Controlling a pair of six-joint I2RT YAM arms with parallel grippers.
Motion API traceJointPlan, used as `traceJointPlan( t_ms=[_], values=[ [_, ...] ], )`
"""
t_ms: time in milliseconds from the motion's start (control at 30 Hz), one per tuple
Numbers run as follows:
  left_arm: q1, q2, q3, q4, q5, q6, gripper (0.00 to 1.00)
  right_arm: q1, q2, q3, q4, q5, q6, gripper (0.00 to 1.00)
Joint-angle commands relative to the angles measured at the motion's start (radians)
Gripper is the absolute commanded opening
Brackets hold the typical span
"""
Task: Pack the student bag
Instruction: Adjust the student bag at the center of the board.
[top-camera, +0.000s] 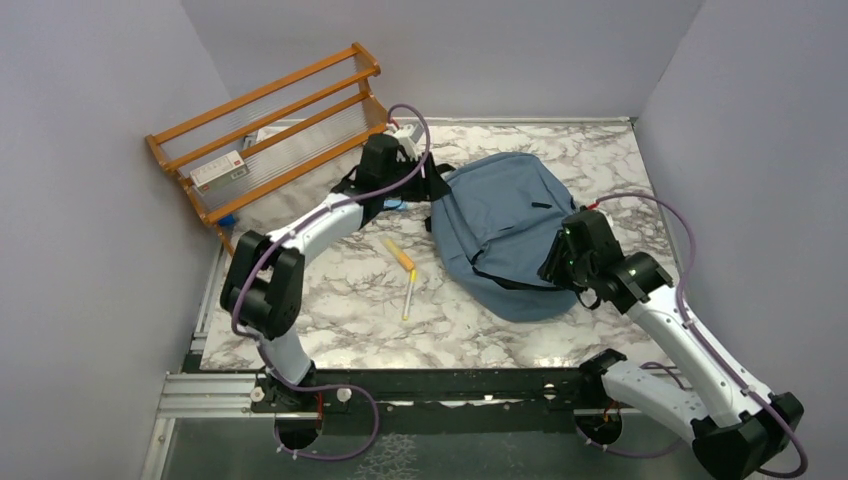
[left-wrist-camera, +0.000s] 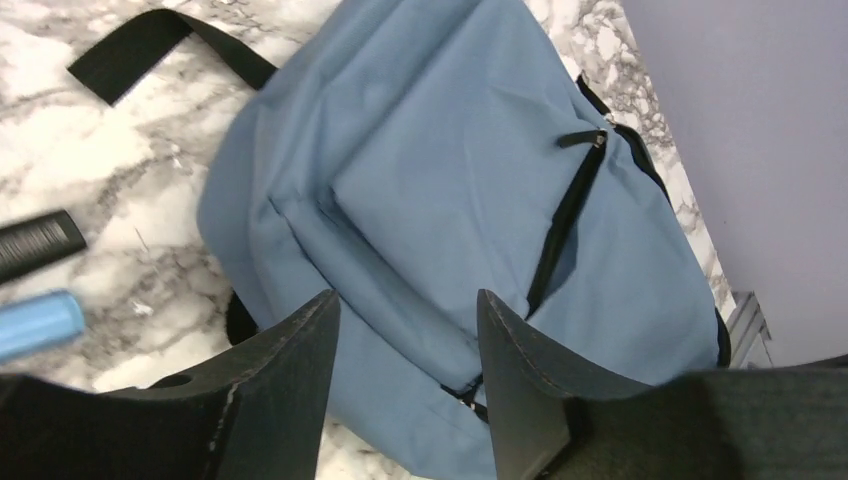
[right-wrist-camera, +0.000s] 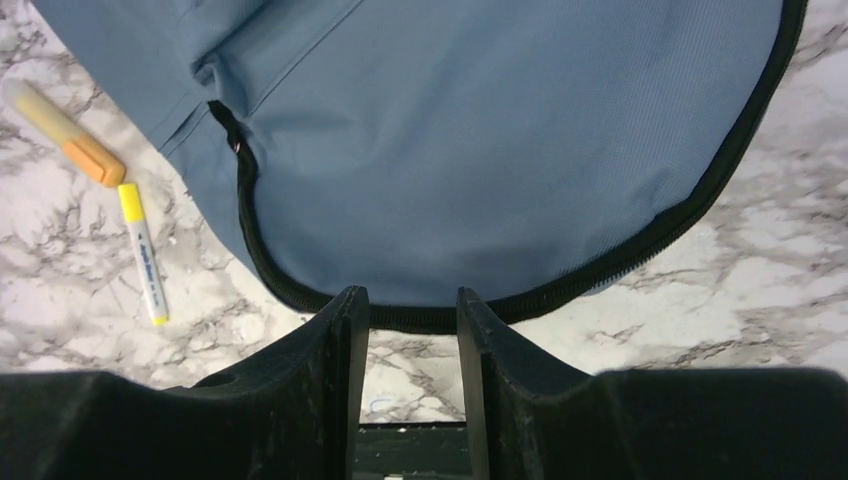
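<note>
The student bag (top-camera: 505, 225) lay flat at 2 o'clock on the marble table (top-camera: 330, 320) — its inside hidden. An orange highlighter (top-camera: 398, 254) and a yellow marker (top-camera: 409, 293) lay outside, at its 9 o'clock. The left gripper (left-wrist-camera: 405, 300) and the right gripper (right-wrist-camera: 412, 295) had their jaws apart — empty.

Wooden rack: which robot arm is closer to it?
Left. The left gripper sits just in front of the wooden rack, at the student bag's far-left edge. The right gripper is across the bag, at its near edge.

Marble-pattern tabletop (top-camera: 330, 310), white with grey veining. Plain pale lilac walls (top-camera: 450, 50) stand along its left, far and right edges. Orange-brown slatted wooden rack (top-camera: 270, 110) sits at the tabletop's far-left corner. Black rail (top-camera: 450, 385) runs along its near edge. Light even, shadows soft.
</note>
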Motion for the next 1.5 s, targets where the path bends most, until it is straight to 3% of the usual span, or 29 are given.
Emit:
traceJointPlan(
  t_ms=[0, 200, 367, 600, 967, 1067, 1367, 1467],
  values=[
    [-0.11, -0.15, -0.212, 0.096, -0.159, -0.093, 0.56, -0.004, 0.063, 0.069, 0.058, 0.094, -0.044, 0.44],
    [-0.23, -0.237, -0.421, 0.155, -0.3, -0.179, 0.58, -0.008, 0.185, 0.138, 0.086, 0.173, -0.078, 0.56],
    [-0.266, -0.232, -0.487, 0.181, -0.316, -0.197, 0.59, -0.059, 0.27, 0.165, 0.151, 0.126, -0.131, 0.56],
    [-0.268, -0.176, -0.5, 0.207, -0.305, -0.184, 0.59, -0.138, 0.316, 0.096, 0.186, 0.005, -0.157, 0.56],
    [-0.277, 0.012, -0.432, 0.264, -0.214, -0.204, 0.58, -0.138, 0.185, -0.057, 0.16, -0.132, -0.133, 0.56],
    [-0.278, 0.04, -0.412, 0.263, -0.214, -0.199, 0.52, -0.137, 0.148, -0.077, 0.149, -0.149, -0.129, 0.56],
    [-0.234, 0.113, -0.228, 0.139, -0.203, -0.091, 0.05, -0.137, 0.106, -0.08, 0.136, -0.229, -0.107, 0.55],
    [-0.195, 0.156, -0.121, 0.072, -0.193, -0.025, 0.0, -0.137, 0.11, -0.112, 0.164, -0.261, -0.107, 0.53]
  ],
)
